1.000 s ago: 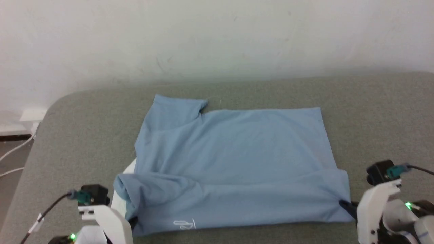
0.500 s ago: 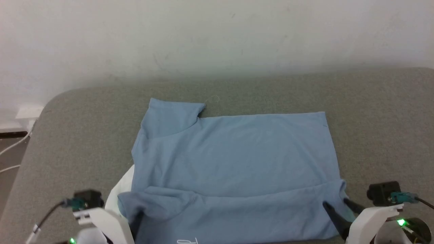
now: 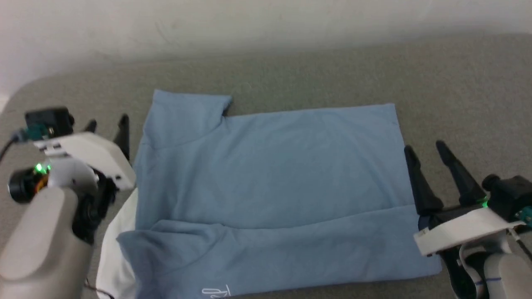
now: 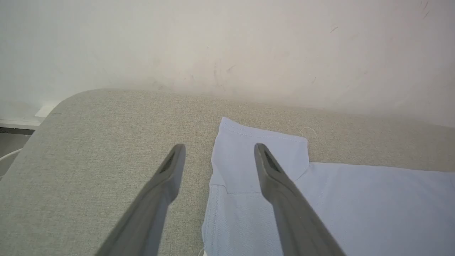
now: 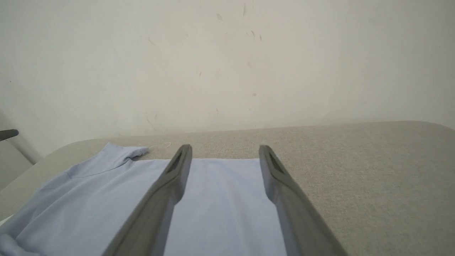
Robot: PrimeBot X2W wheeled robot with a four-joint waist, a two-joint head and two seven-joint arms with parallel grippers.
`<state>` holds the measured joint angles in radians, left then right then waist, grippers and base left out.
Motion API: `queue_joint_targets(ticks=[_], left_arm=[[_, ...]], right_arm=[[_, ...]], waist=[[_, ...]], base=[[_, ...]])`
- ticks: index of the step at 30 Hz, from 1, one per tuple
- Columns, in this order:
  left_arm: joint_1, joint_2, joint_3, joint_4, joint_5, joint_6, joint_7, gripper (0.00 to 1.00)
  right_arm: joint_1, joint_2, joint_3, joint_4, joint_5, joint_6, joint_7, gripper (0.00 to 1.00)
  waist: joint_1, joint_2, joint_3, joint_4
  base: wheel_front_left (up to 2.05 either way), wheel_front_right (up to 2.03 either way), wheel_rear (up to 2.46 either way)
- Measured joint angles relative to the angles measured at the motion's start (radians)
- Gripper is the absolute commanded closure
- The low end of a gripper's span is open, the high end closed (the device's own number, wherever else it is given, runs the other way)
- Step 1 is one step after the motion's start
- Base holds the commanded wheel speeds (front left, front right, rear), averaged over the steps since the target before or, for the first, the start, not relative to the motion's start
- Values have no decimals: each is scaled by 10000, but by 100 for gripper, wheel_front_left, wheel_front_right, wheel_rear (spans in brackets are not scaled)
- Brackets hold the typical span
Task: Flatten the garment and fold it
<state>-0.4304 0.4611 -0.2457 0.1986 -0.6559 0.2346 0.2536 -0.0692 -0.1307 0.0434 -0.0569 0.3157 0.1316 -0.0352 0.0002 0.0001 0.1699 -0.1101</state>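
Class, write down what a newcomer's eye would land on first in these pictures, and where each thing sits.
The light blue soft-knit short-sleeved shirt stands out first, spread across the middle of the grey fabric-covered surface with a strip along its near edge folded over. Next come the two dark, long-fingered pincers flanking it: the left pincer open beside its left edge and the right pincer open at its right edge, neither holding cloth.

Bare test rm, prob. lab: scuffed white wall, grey fabric-topped table.
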Motion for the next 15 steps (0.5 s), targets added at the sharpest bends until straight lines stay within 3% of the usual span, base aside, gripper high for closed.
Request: queue_joint_targets(ticks=[7,15], left_arm=[[-2457,385,-54,1540,75,-512,734,0],[-4658,1024,-447,2700,-228,-1208,3634,0]], right_arm=[[-811,17,267,-454,-213,0,-430,0],[-1178,-23,539,-389,-58,0,-642,0]], waist=[[2,0,1201,-522],[1,0,2290,-1420]], base=[[0,0,0],[0,0,0]])
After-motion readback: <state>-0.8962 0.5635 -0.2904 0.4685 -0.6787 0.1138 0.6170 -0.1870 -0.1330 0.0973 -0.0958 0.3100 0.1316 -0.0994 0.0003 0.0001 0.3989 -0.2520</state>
